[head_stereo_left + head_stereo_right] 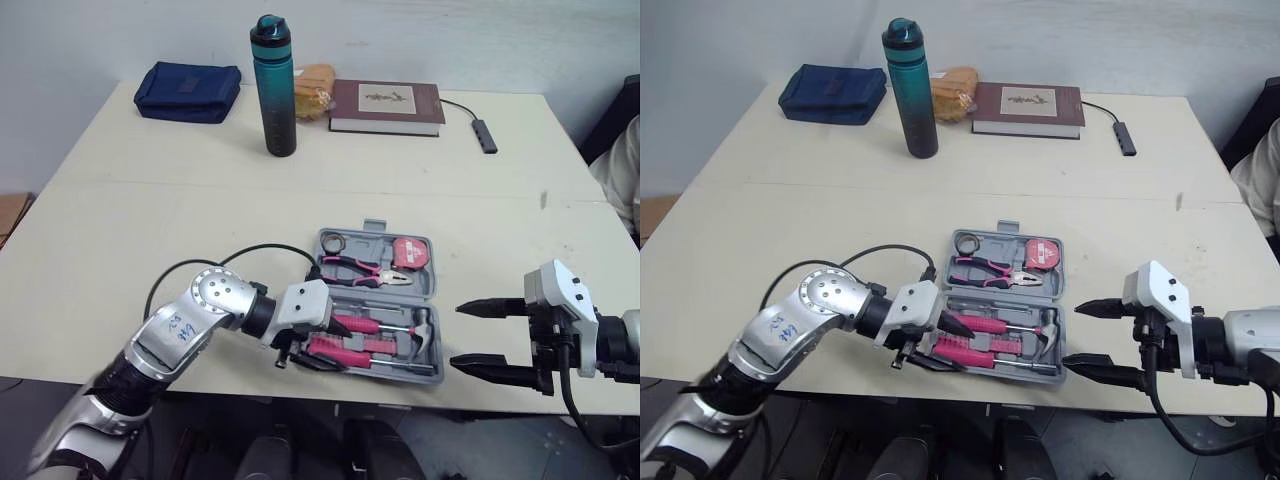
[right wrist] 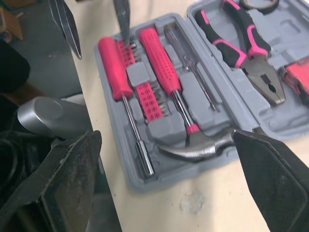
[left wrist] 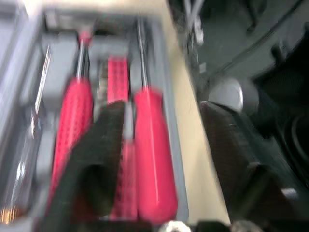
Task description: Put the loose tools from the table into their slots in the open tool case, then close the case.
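The tool case (image 1: 372,228) lies open on the table (image 1: 150,230), near the front edge. In its slots are the pliers (image 2: 244,38), the tape measure (image 1: 412,252), the hammer (image 2: 203,145) and a screwdriver (image 2: 112,60) with a pink handle.

The left hand (image 1: 303,345) is at the left end of the case with its fingers spread apart. One finger (image 3: 96,159) reaches down between the two pink handles, and the other is outside the front wall of the case, so the screwdriver lies between them.

The right hand (image 1: 458,335) is just beside the right end of the case, wide open and holding nothing. A bottle (image 1: 274,90), a book (image 1: 385,105) and a blue pouch (image 1: 188,92) stand at the far side.
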Robot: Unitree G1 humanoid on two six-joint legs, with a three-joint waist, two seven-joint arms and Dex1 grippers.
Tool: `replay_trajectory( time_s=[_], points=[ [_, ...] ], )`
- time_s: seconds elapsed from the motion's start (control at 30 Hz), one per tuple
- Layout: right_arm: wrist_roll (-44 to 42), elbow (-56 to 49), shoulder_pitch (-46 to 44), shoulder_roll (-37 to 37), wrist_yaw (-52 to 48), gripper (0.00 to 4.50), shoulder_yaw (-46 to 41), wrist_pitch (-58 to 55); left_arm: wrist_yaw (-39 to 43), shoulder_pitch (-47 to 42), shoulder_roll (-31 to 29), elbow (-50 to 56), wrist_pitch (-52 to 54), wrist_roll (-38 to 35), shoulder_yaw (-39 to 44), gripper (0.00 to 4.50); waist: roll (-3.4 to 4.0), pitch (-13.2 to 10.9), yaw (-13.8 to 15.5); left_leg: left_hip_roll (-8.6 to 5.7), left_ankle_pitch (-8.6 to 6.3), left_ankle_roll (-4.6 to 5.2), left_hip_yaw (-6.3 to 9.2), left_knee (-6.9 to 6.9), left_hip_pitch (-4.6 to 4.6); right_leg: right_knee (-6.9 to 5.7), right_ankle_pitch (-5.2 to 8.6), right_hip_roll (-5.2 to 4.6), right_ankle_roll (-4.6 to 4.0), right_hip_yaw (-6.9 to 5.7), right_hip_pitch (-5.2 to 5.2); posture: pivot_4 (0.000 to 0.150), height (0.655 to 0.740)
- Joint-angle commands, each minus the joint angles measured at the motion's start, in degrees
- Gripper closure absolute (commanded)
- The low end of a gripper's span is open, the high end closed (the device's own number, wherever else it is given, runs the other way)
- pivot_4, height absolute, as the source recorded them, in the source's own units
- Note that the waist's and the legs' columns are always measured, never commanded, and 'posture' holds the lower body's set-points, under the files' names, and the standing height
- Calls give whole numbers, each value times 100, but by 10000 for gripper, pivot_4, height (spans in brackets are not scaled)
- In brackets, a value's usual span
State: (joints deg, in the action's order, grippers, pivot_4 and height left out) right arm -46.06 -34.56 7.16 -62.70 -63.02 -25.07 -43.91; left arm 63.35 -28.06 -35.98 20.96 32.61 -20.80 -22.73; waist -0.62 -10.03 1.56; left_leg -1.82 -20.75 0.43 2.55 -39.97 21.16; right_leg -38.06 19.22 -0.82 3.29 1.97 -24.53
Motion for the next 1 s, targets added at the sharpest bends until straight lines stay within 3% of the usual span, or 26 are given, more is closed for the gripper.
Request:
replay_trajectory(
  time_s=[0.03,0.1,0.73,1.0],
  points=[
    [-182,-197,-90,35,-3,0,-27,16,41,123,130,-311,-479,133,12,38153,1,1,-1,0,0,0,0,0,-1,0,0,0,0,0,2,1500,7400],
    [-188,-200,-93,31,11,0,-29,7,96,147,154,-474,-675,291,-88,44556,1,0,-1,0,-1,2,0,0,-2,0,-1,0,1,0,3,1500,7400],
    [-333,-271,-77,89,170,0,-121,-103,122,46,142,-1368,-1174,1665,-933,44556,-2,27,-1,0,-4,6,-1,-1,-9,-1,-2,0,4,1,10,1500,7400],
    [-358,-285,-26,115,268,0,-136,-90,322,113,170,-1157,-1046,1413,-882,44556,-9,77,-4,0,-10,17,0,9,-47,9,-2,0,3,2,46,1500,7400]
  ],
)
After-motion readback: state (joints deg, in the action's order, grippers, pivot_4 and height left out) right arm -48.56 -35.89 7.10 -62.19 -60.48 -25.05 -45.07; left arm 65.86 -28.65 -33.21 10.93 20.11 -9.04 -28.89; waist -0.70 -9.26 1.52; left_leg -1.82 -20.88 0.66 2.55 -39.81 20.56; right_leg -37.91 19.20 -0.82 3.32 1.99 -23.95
